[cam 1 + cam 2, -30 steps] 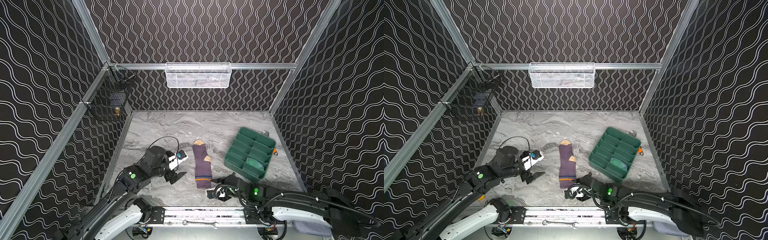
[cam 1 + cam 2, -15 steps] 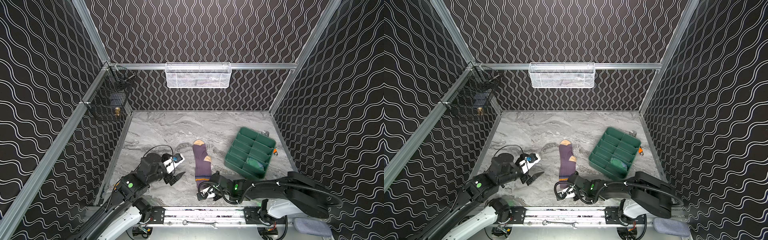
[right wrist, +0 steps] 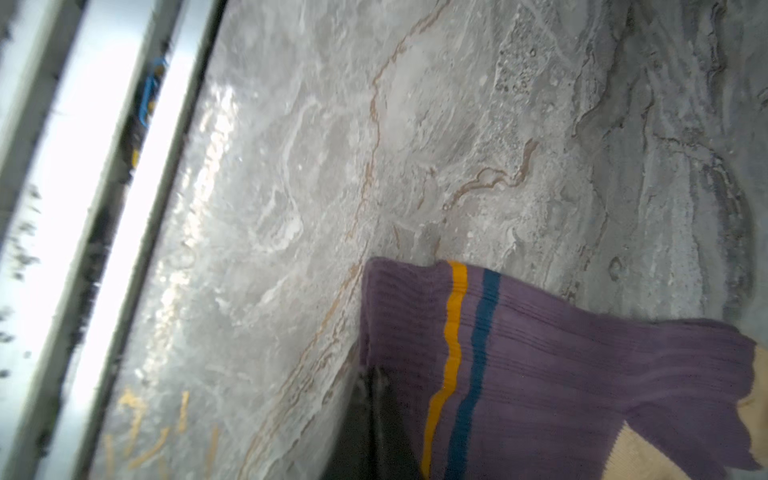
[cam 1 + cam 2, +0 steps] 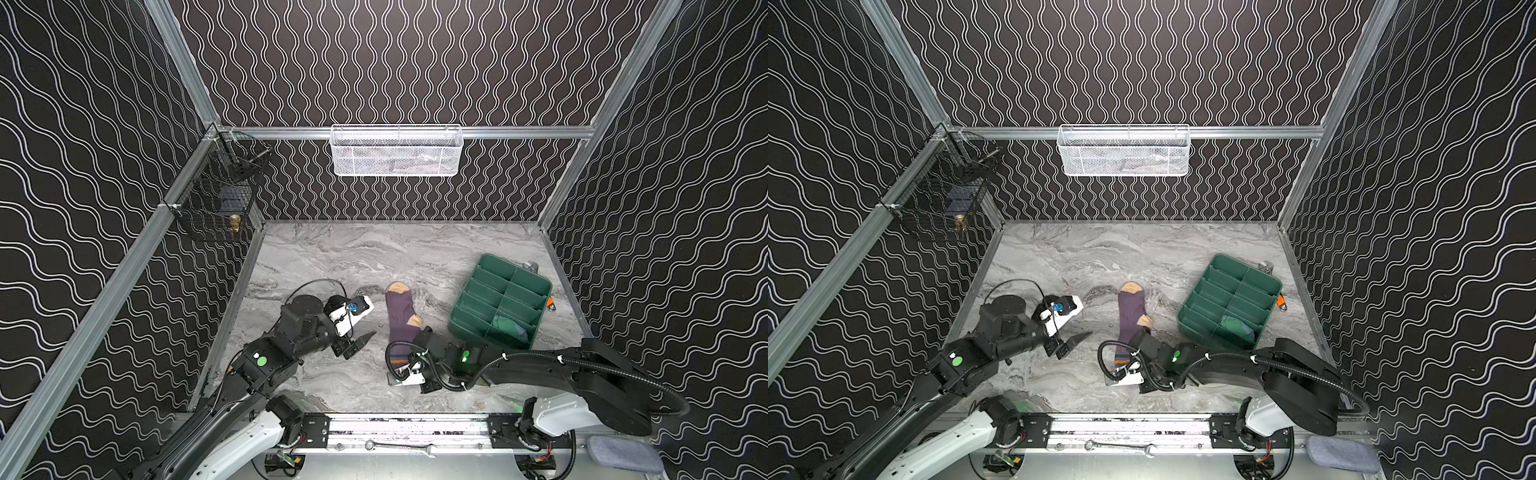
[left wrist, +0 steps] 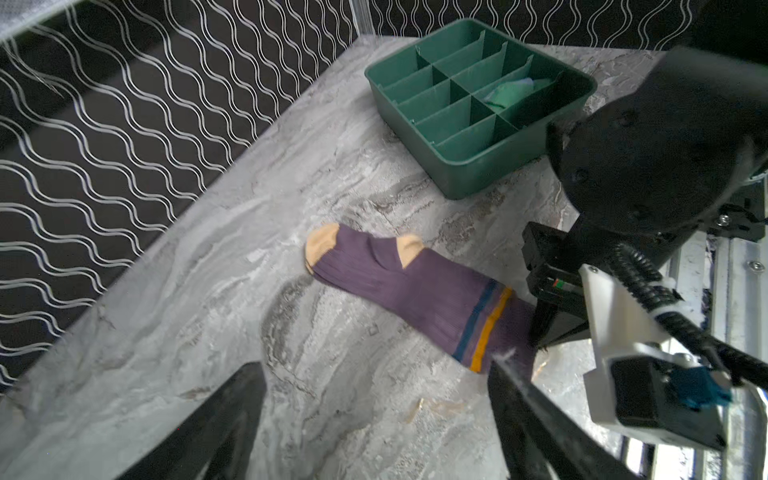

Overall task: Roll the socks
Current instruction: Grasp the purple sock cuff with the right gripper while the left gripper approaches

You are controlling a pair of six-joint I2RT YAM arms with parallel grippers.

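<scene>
A purple sock (image 4: 400, 318) (image 4: 1130, 318) (image 5: 415, 286) with peach toe and heel lies flat on the marble table, its toe away from me and its striped cuff near me. My right gripper (image 4: 405, 368) (image 4: 1128, 368) (image 5: 540, 326) (image 3: 376, 378) is shut on the cuff's edge. My left gripper (image 4: 359, 343) (image 4: 1076, 343) (image 5: 374, 368) stands open to the left of the sock with nothing between its fingers. A blue-green sock (image 4: 510, 328) (image 5: 513, 88) sits bunched in a near compartment of the green tray.
The green divided tray (image 4: 465, 328) (image 4: 1187, 320) stands to the right of the sock, with a small orange item (image 4: 549, 302) beside it. A white wire basket (image 4: 397, 151) and a black one (image 4: 216, 203) hang on the walls. A grey cloth pad (image 4: 623, 453) lies off the table.
My right gripper has moved left to the sock's cuff and has shut on it. The left gripper has stayed open and has barely shifted.
</scene>
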